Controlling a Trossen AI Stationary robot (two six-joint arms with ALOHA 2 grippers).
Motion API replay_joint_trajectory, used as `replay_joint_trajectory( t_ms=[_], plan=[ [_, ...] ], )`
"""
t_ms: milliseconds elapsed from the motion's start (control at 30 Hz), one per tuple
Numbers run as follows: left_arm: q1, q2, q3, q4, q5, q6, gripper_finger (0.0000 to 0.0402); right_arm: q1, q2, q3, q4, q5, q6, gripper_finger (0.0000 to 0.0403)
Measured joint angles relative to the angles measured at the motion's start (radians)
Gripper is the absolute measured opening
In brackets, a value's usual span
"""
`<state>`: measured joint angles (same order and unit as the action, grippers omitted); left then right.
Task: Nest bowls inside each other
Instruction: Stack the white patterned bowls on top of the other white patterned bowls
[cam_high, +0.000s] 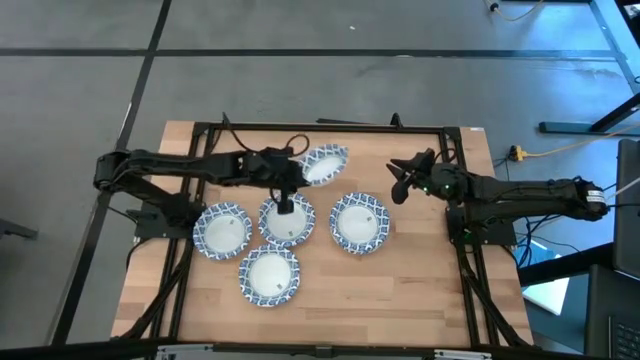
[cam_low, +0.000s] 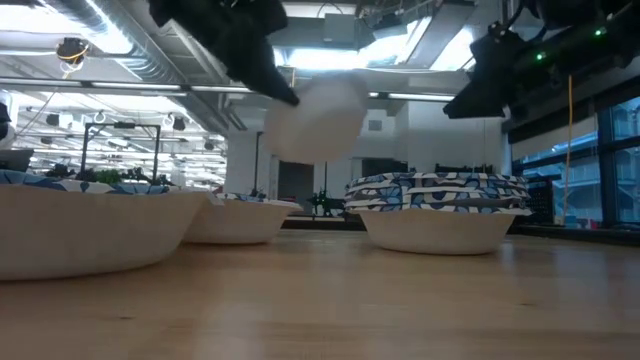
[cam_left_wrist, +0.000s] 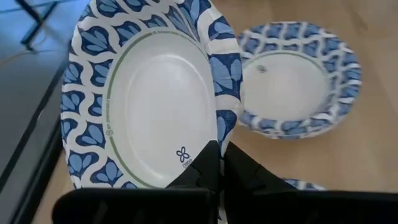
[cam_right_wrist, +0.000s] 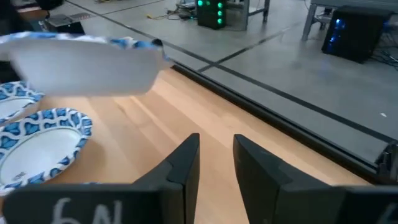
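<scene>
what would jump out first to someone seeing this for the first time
The left tool is shut on the patterned rim of a tilted bowl, lifted above the table's far middle. Below it, more bowls sit in a cluster on the wood. The right tool hangs empty beside them.

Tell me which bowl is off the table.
The bowl pinched by its rim in the left gripper, tilted in the air at the far side. The others rest on the wooden table, some nested in a stack.

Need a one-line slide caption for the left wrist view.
Left gripper shut on the rim of a lifted bowl, with another bowl resting on the wooden table beyond.
</scene>
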<state>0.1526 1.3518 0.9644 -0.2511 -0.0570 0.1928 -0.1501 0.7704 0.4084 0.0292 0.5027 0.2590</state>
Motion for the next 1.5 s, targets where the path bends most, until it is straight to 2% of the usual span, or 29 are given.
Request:
replay_joint_trajectory(
  t_ms=[233, 333, 533, 733, 933, 1133, 1500],
  plan=[
    [-0.069, 0.138, 0.057, 0.084, 0.017, -0.005, 0.0000, -0.025, 0.000, 0.000, 0.000, 0.001, 0.000, 0.0098],
    [-0.087, 0.232, 0.122, 0.084, 0.058, -0.005, 0.0000, -0.033, -0.001, 0.000, -0.004, 0.001, -0.002, 0.0098],
    [-0.119, 0.361, 0.259, 0.057, 0.069, 0.023, 0.0000, -0.046, -0.001, 0.000, -0.022, 0.000, -0.001, 0.0098],
    [-0.161, 0.380, 0.359, -0.030, 0.096, 0.023, 0.0000, -0.066, -0.001, 0.000, -0.099, 0.000, 0.025, 0.0098],
    [-0.186, 0.385, 0.367, -0.036, 0.079, 0.009, 0.0000, -0.082, -0.001, 0.000, -0.109, -0.007, 0.029, 0.0098],
    [-0.187, 0.446, 0.367, -0.029, 0.033, -0.007, 0.0002, -0.083, -0.001, 0.000, -0.075, -0.008, 0.029, 0.0098],
    [-0.203, 0.491, 0.366, 0.027, 0.050, -0.057, 0.0057, -0.083, -0.001, 0.000, -0.072, -0.010, 0.048, 0.0098]
  ],
)
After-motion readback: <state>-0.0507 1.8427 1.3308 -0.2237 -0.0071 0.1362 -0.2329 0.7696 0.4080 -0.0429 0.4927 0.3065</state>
